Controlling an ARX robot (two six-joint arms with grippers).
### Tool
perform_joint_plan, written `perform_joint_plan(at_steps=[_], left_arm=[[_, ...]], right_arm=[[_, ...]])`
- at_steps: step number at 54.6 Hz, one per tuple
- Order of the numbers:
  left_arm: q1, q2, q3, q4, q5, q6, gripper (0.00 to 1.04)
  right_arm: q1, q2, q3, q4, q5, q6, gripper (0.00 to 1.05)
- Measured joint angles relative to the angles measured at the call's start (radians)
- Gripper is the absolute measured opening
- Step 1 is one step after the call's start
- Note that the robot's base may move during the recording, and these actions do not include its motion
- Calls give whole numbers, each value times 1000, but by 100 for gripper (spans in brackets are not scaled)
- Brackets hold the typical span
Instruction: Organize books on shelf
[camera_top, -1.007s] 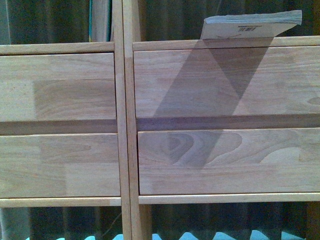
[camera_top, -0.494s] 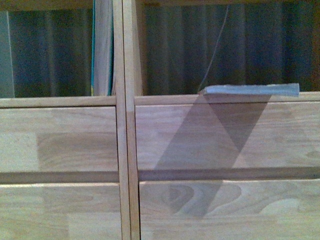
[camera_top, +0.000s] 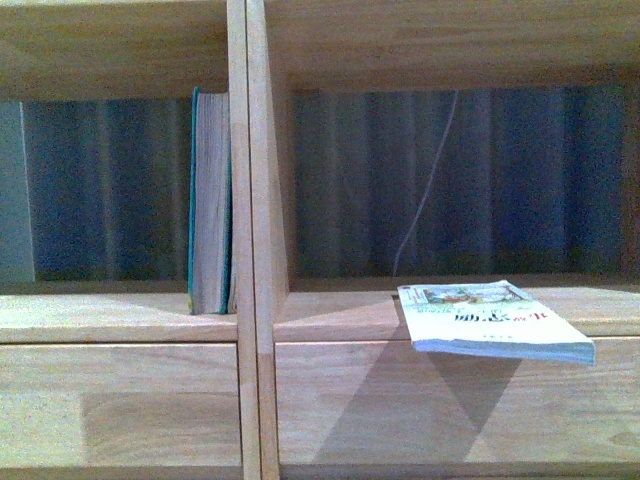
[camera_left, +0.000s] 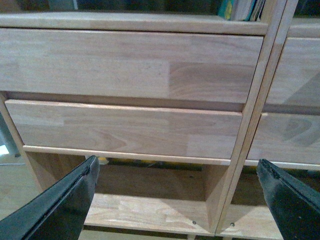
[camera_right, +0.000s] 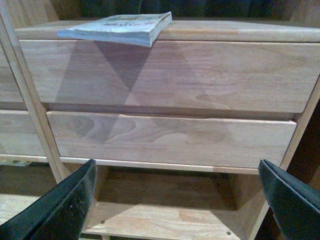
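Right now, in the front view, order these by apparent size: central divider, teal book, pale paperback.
1. central divider, spanning the picture's full height.
2-3. teal book and pale paperback: alike in visible area; the paperback overhangs the ledge, nearer the camera, so unranked.

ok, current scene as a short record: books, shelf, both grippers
teal book: upright, left compartment, against the central divider
paperback: flat, cover up, right compartment, overhanging the front edge
shelf: light wood, open compartments over drawer fronts
left gripper: open, empty, facing the left drawers
right gripper: open, empty, lower than the paperback
task state: paperback not yet stood upright
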Motion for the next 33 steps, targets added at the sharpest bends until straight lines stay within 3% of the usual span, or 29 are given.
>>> perform_joint_plan(at_steps=[7,14,21,33], left_arm=[[0,0,0,0,0,0,97],[0,0,0,0,0,0,97],[0,0,0,0,0,0,97],[0,0,0,0,0,0,97]], right_arm=[[0,0,0,0,0,0,98],[-12,24,1,-25,-47,101,98],[-6,133,8,30,-6,171,98],[127,533,143,147,107,401,98]])
